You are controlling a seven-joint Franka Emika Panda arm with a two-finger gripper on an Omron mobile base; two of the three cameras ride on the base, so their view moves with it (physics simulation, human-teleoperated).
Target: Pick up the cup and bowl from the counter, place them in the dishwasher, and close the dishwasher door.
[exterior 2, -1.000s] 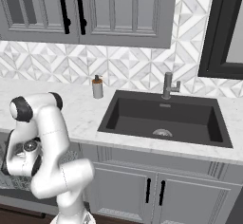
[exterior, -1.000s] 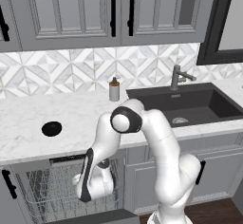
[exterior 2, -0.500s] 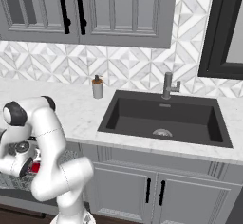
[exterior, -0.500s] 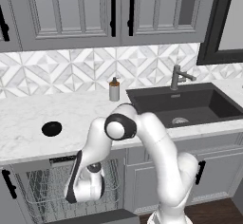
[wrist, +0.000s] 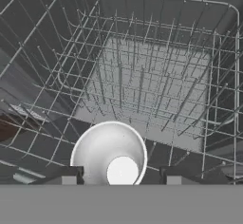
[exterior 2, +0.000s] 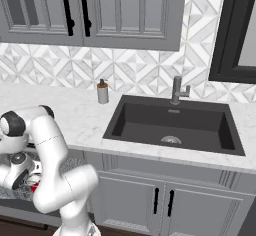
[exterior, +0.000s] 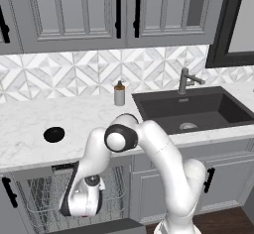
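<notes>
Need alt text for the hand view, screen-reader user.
Looking down into the cup, pale inside, held above the grey wire rack of the dishwasher, between the end effector fingertips, which grip it on either side.

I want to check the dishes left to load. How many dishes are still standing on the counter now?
1: the bowl sits on the counter, left of the sink. The cup is still held in the gripper, above the dishwasher rack. The arm may hide some of the counter.

Glossy white arm (exterior: 158,153) — rounded links, dark joint caps.
</notes>
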